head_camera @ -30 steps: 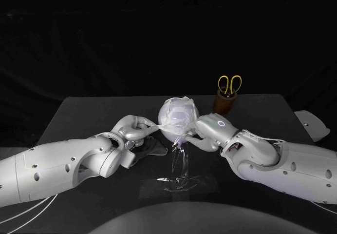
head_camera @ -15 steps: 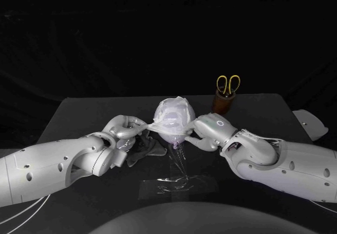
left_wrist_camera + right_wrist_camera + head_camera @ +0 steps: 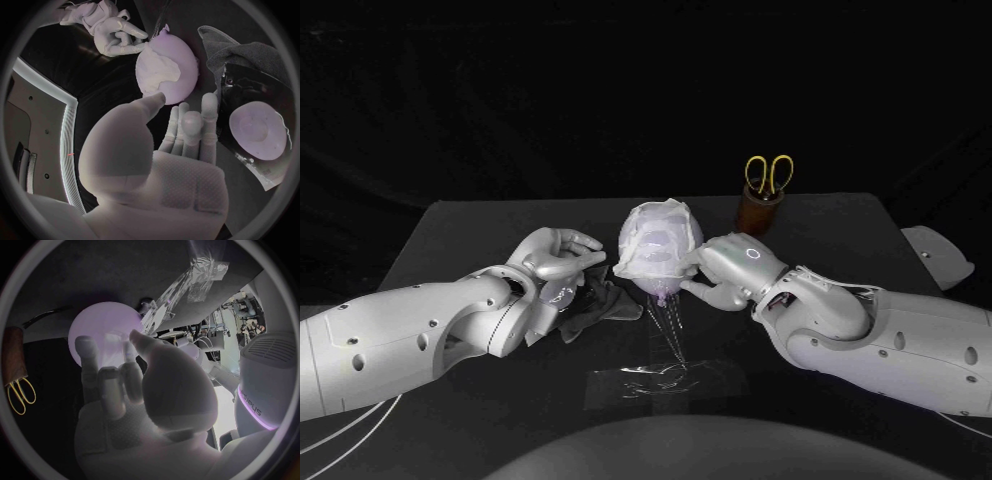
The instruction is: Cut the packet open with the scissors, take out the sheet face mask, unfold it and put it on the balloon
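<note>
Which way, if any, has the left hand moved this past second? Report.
Yes: the left hand has drawn slightly left, away from the brown cylindrical holder and white sheet mask.

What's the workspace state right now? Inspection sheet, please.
Surface: black table, matte.
Job's things: sheet face mask draped on the balloon, which is fastened to the table with clear tape; scissors upright in a brown holder behind it.
Clutter: dark packet lying beside the balloon.
Hands: left hand holds nothing, fingers apart, thumb close to the mask; right hand is against the balloon's other side, grip unclear.
Cables: thin white cables under the left arm.
Surroundings: black backdrop, a room with equipment also seen.
</note>
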Robot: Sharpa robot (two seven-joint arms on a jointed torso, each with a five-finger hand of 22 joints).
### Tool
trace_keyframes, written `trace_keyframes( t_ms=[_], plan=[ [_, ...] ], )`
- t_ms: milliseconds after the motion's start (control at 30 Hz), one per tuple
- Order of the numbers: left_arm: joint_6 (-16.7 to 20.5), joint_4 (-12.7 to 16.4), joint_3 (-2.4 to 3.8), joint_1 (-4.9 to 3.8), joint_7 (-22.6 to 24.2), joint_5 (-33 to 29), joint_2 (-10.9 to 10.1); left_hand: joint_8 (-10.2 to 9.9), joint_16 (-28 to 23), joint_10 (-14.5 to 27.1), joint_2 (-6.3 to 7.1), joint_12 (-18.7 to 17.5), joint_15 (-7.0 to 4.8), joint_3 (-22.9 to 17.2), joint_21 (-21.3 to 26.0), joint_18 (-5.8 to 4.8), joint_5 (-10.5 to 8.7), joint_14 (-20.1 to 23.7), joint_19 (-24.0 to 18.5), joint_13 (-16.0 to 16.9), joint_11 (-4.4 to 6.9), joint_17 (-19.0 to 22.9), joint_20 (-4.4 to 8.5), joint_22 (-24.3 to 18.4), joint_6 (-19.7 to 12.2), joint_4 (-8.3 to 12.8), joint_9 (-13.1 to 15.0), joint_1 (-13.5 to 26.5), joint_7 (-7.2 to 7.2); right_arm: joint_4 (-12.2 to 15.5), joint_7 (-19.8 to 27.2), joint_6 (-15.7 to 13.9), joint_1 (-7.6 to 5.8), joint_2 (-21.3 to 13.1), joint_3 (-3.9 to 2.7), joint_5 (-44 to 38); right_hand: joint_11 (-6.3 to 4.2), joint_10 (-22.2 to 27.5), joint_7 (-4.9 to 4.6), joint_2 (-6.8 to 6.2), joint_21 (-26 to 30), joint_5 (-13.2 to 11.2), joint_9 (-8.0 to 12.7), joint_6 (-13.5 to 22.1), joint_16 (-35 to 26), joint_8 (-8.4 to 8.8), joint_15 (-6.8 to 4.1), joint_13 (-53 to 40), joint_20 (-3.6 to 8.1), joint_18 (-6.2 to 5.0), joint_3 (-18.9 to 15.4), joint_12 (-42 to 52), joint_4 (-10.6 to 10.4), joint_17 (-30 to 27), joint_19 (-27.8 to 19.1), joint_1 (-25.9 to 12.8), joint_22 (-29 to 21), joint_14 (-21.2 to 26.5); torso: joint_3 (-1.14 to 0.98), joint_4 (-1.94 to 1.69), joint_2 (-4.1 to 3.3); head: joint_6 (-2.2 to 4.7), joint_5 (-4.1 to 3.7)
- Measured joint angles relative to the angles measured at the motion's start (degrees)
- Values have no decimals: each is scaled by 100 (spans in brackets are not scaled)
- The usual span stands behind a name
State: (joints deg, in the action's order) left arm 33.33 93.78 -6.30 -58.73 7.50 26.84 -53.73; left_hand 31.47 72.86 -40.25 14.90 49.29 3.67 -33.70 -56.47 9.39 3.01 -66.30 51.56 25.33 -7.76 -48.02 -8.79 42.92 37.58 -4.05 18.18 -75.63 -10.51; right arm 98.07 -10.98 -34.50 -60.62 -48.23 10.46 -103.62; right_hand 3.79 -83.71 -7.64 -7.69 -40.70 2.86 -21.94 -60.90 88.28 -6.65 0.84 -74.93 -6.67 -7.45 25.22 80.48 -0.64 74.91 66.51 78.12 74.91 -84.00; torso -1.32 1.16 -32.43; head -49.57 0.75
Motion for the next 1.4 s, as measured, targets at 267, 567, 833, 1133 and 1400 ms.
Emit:
trace_keyframes(
  t_ms=[267,567,833,1133,1400],
  plan=[
    [75,78,44,0,394,592,47,475,69,-259,-139,152,-32,204,150,21,0,54,-73,-114,73,30,-37,-96,356,138,75,-196,10,4,-5,1,0,-2,0,-1,0,0,0,0,0,0,0,0,-8,0,-8,3,0,0,0,0,0,4,0,0,1,-7,-4,0,2,1,5],
    [157,164,56,0,714,1884,163,822,930,-675,-75,767,-251,637,-640,9,0,-1023,826,109,332,-1547,156,829,708,31,183,-132,238,4,-9,5,0,-4,0,-2,0,0,0,0,0,0,-1,0,-19,0,-14,-1,0,0,0,0,0,4,0,0,3,-14,-4,3,2,-5,-2],
    [194,184,56,1,696,2811,187,910,1352,-760,-75,1686,-346,1064,-1401,-193,0,-1621,1565,642,417,-2601,263,1775,769,-141,183,-132,299,3,-12,9,0,-4,-1,-2,0,0,0,0,0,0,5,-1,4,0,-35,-2,0,1,0,0,0,0,0,0,4,7,-4,0,2,-8,-7],
    [227,179,56,4,253,3408,249,960,1406,-713,35,1950,-346,1669,-1559,-192,0,-1706,1685,825,416,-2693,285,1999,735,-479,210,-21,315,1,-17,11,0,-2,-1,-2,0,0,1,0,0,0,4,-1,3,0,-34,-2,0,1,-16,0,-16,-1,0,0,2,8,-1,-1,1,-5,-7],
    [280,145,56,6,-246,3700,309,1039,1406,-662,-187,2051,-346,2291,-1559,-192,0,-1705,1685,872,408,-2693,285,2008,680,-895,264,-227,322,0,-22,13,0,-2,-1,-3,0,0,2,0,0,0,3,-2,-4,0,-33,3,0,1,-16,-1,-16,2,0,0,0,8,-1,0,-2,-18,3]
  ],
)
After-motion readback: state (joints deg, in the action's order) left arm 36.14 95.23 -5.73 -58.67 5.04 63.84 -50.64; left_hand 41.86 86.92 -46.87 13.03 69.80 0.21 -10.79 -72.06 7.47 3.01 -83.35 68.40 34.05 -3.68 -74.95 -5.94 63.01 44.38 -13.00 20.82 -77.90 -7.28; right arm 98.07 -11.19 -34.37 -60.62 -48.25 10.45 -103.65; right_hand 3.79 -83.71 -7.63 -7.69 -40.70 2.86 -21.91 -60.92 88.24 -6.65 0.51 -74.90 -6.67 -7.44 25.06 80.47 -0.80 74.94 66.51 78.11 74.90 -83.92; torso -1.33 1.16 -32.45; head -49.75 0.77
